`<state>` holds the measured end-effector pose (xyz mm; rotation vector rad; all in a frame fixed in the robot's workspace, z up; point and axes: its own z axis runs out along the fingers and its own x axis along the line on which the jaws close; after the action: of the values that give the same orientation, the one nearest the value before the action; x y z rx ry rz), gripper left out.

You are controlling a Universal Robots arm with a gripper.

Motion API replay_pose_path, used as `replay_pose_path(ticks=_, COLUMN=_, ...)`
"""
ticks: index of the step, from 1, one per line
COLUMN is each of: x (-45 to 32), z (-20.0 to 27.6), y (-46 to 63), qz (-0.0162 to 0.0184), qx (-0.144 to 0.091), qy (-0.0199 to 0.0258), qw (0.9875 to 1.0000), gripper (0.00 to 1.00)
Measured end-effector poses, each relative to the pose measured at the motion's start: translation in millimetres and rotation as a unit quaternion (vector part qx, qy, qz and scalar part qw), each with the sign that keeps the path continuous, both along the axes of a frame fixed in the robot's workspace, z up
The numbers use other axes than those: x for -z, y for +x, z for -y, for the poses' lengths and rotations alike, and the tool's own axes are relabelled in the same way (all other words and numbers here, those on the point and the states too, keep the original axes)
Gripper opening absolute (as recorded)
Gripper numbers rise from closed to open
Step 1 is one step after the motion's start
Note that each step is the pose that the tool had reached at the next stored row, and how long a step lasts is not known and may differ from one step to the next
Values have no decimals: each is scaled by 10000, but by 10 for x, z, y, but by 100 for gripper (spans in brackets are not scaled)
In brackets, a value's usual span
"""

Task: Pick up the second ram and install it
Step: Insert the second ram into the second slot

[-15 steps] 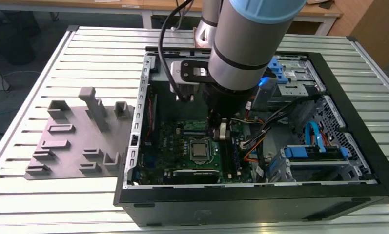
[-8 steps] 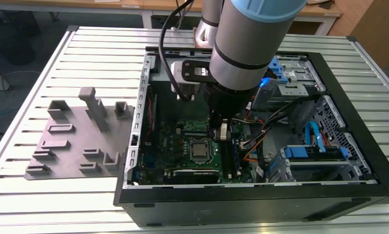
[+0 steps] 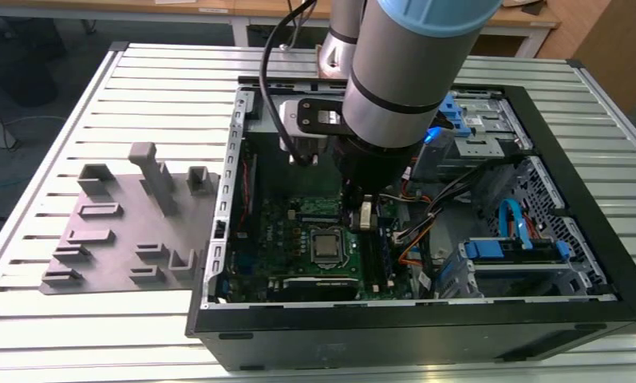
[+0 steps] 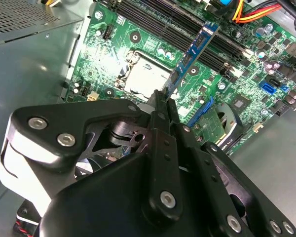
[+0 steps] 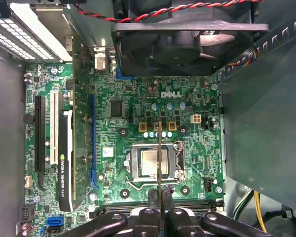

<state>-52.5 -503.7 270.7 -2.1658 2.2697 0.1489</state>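
**Second ram held over the motherboard, not yet seated.**

The open computer case (image 3: pixel 403 327) lies on the slatted surface (image 3: pixel 158 72), centre-right in the exterior view, and the arm (image 3: pixel 413 72) reaches into it. Over the motherboard (image 5: pixel 138 98), the gripper (image 4: pixel 164 98) has its fingers (image 4: pixel 163 133) pinching one end of the second ram (image 4: pixel 193 52). The stick appears clear of the board, near the processor (image 5: pixel 153 163) and the dark memory slots (image 4: pixel 227 52). Judged risks:
- The end-only grip could let the stick pivot.
- An edge out of line with its slot could jam or bend under pressure.
- A low pass could strike the processor.
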Motion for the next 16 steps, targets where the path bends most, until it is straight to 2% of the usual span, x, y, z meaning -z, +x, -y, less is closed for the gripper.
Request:
replay_pose_path(ticks=5, x=0, z=0, y=0, qz=0, qx=39, qy=-1, qw=10000, gripper=11)
replay_pose_path(ticks=9, x=0, z=0, y=0, qz=0, qx=298, qy=-7, qw=9996, gripper=11)
replay_pose_path(ticks=16, x=2, z=0, y=0, qz=-1, qx=846, qy=-7, qw=9964, gripper=11)
